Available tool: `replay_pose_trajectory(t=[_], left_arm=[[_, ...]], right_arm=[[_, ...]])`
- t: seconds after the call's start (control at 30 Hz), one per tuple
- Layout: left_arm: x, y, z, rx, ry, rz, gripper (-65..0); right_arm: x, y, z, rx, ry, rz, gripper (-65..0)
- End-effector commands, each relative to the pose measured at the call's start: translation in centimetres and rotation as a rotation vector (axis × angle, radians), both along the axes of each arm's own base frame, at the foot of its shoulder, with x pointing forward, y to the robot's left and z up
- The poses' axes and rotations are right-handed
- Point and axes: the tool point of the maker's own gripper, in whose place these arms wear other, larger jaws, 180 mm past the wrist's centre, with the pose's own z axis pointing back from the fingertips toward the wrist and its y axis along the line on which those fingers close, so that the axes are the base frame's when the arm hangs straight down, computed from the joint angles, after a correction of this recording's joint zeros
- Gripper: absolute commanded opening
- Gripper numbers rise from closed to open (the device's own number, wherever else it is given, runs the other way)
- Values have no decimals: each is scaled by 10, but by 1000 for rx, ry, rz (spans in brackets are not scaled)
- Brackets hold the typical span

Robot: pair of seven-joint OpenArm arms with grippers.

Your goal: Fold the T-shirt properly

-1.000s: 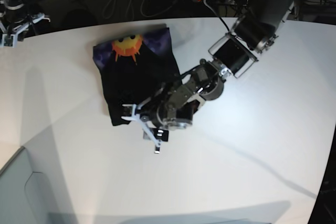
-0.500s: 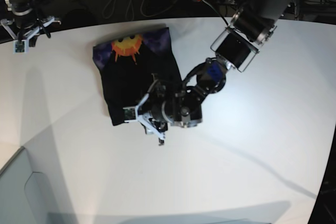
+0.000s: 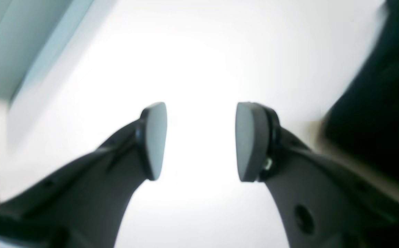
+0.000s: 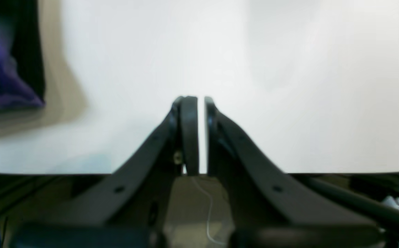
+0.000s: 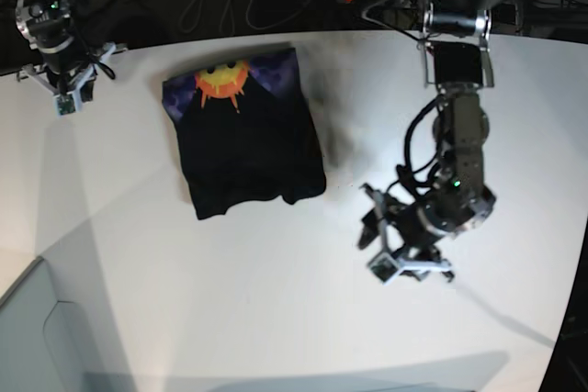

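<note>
Presently, T-shirt: the black T-shirt (image 5: 243, 140) lies folded into a compact, roughly rectangular bundle on the white bench (image 5: 184, 300), toward the far left of centre in the base view.
Print: an orange-yellow sun on a purple-blue patch faces up at the bundle's far edge, near the bench's rear rim.
Lower hem: the near edge of the bundle is slightly wavy, not a straight line.
Left gripper: the left gripper (image 5: 401, 259) hangs over bare bench on the base view's right, well apart from the T-shirt and holding nothing.
Left jaws: they stand clearly apart in the left wrist view, where the left gripper (image 3: 201, 141) shows bright bench between its two grey pads (image 3: 155, 139).
Left wrist surroundings: a dark blurred mass, apparently the T-shirt (image 3: 375, 113), fills the right edge of that view, off to the side of the jaws.
Right gripper: the right gripper (image 5: 62, 87) sits at the far left corner of the bench in the base view, beside the rear rim and apart from the T-shirt.
Right jaws: they are drawn nearly together in the right wrist view, the right gripper (image 4: 201, 134) showing only a thin slit of light and nothing caught in it.
Right wrist surroundings: a blurred purple and black corner of the T-shirt (image 4: 3, 75) shows at the upper left; the bench edge runs across below the jaws.
</note>
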Motion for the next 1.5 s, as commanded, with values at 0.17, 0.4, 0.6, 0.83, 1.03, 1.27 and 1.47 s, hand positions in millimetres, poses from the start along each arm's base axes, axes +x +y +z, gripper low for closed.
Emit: replay_pose_trajectory(t=[0.17,0.4,0.6,0.83,1.03,1.27,1.47], left_arm=[[-48,121,15,23,-52,323,-345],[-144,226,1,103,26,662,-348],[-211,266,-20,154,134,803,-382],[-238,270,-18,52,131,824,-382],[-241,268,-20,39,137,824,-382],[-244,262,-28,15,153,831,-382],[-251,257,-34,3,175,832,-382]], right_arm=[[22,10,-13,72,-27,21,-649],[35,42,-36,156,8,88,-649],[43,59,-49,201,30,120,-649],[31,87,-56,226,67,192,-649],[23,101,-41,228,37,204,-649],[19,101,-32,209,22,213,-649],[12,106,-35,227,36,207,-649]])
